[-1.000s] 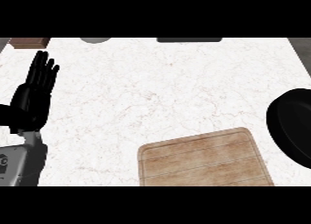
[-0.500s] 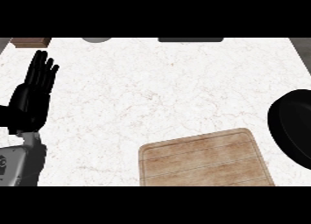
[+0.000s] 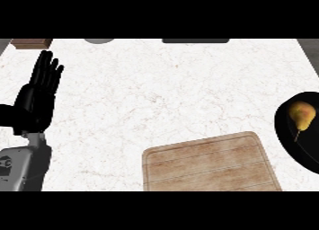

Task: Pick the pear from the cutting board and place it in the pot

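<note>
The pot (image 3: 306,148), cut off at the frame's edge, holds the pear (image 3: 302,115); left of it, the cutting board (image 3: 210,164) lies on the marble table (image 3: 168,94), left hand (image 3: 37,95) spread.

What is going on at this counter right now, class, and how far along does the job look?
The pear lies inside the black pot at the counter's right edge, stem pointing toward the near side. The wooden cutting board in front has nothing on it, so the placing looks done. No hand is touching the pear. The left hand rests open at the left side, fingers up. The right hand does not show.
</note>
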